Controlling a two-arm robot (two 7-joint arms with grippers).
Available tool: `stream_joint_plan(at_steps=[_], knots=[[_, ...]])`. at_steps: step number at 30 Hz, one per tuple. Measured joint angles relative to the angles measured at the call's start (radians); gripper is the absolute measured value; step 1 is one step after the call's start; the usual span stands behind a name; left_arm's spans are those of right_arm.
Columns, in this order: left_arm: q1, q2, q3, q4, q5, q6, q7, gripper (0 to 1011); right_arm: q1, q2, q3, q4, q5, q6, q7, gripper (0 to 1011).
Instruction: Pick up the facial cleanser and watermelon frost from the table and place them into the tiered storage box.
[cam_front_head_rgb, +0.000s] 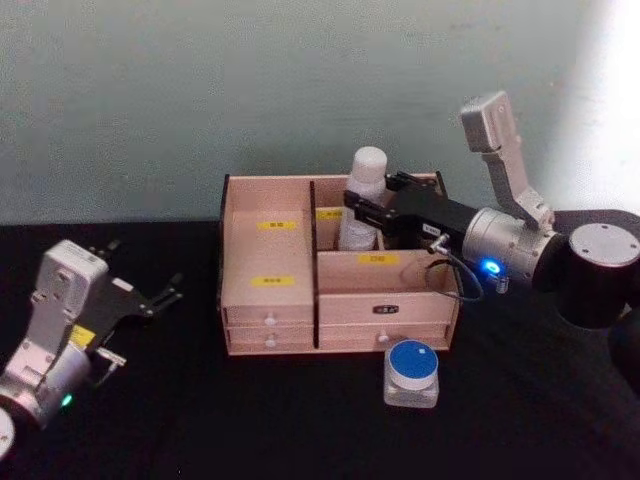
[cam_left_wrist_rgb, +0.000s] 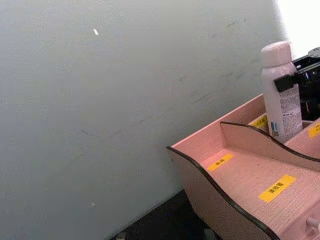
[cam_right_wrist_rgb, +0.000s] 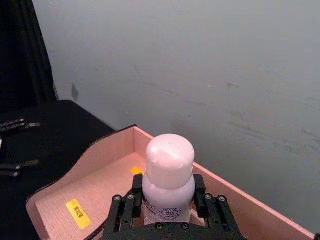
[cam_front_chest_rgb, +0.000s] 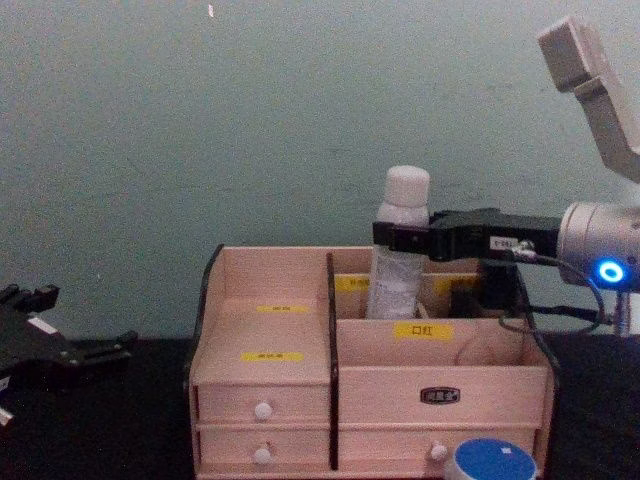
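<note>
- Jaws of our right gripper are closed on the bottle, pinching just under the cap.
- Bottle stands in the box's rear compartment, just right of the divider; can't tell if it touches the floor.
- We judge it light, stiff plastic, smooth & round, so it may twist; grip high on the body.
- Long axis vertical, cap up.
- Jar sits just in front of box.
- Left gripper is parked left of box, jaws spread, empty.

- Your right gripper clasps the white bottle from both sides, just below its rounded cap.
- The bottle stands upright, and beside it you see the pink floor of the tiered storage box with a yellow label.
</note>
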Motion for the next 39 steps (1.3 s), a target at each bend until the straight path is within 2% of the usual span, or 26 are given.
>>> stream_joint_plan(at_steps=[13, 21, 32, 39], knots=[[0.000, 0.000, 0.000, 0.000, 0.000, 0.000, 0.000, 1001, 0.006, -0.018, -0.002, 0.047, -0.020, -0.008, 0.001, 591], [0.000, 0.000, 0.000, 0.000, 0.000, 0.000, 0.000, 1001, 0.006, -0.020, -0.003, 0.050, -0.034, -0.008, 0.000, 591], [0.000, 0.000, 0.000, 0.000, 0.000, 0.000, 0.000, 1001, 0.006, -0.020, -0.003, 0.049, -0.030, -0.006, 0.000, 594], [0.000, 0.000, 0.000, 0.000, 0.000, 0.000, 0.000, 1001, 0.005, -0.019, -0.002, 0.049, -0.029, -0.006, 0.000, 817]])
